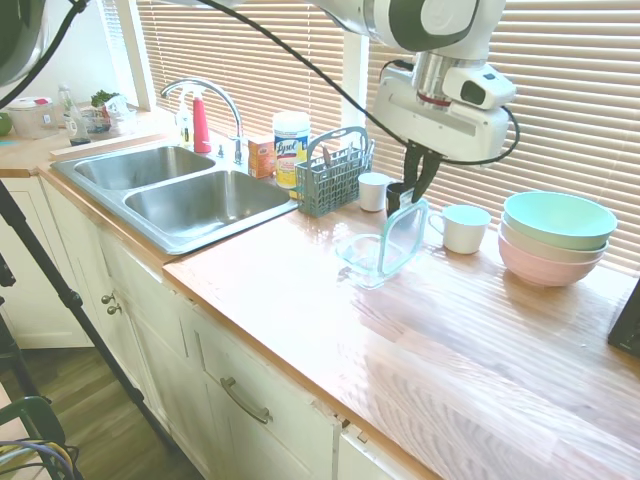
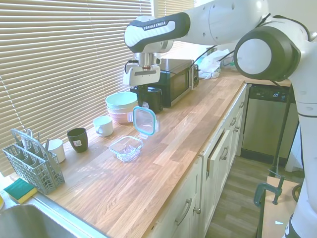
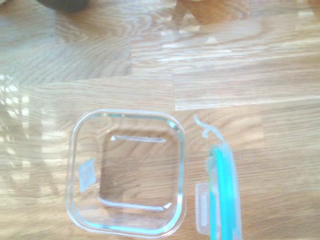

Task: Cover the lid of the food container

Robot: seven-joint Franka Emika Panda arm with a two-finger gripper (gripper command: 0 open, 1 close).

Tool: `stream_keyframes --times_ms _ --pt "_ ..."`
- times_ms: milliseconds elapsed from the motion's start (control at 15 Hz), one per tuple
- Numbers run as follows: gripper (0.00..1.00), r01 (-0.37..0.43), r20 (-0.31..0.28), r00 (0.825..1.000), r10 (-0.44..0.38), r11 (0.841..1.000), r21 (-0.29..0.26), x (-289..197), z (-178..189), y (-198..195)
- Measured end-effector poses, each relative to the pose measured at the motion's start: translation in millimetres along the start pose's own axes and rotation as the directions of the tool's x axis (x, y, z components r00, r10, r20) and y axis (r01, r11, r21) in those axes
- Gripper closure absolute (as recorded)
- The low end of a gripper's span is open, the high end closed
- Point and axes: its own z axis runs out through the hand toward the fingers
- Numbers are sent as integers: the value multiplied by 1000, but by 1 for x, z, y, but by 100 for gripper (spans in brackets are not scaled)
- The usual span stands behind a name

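The lid point(image 1: 403, 239), clear plastic with a teal rim, hangs on edge from my gripper point(image 1: 415, 196), which is shut on its top edge. It hangs just above the counter, right beside the food container point(image 1: 362, 258), a small empty clear glass dish. From the other side the lid point(image 2: 145, 121) hangs a little above and behind the dish point(image 2: 126, 148), under the gripper point(image 2: 144, 104). In the wrist view the empty dish point(image 3: 126, 172) lies open below, with the lid's teal edge point(image 3: 223, 195) next to it.
A white mug point(image 1: 463, 228), stacked pastel bowls point(image 1: 556, 235), a dark cup point(image 2: 78, 139), another white cup point(image 1: 374, 191) and a grey cutlery basket point(image 1: 331, 176) stand along the window side. A double sink point(image 1: 175, 190) lies to the left. A microwave point(image 2: 174, 82) stands further along.
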Motion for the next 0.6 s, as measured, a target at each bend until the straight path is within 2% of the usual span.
stream_keyframes --times_ms 600 --pt "100 -3 -9 1000 3 1000 -8 6 -16 -6"
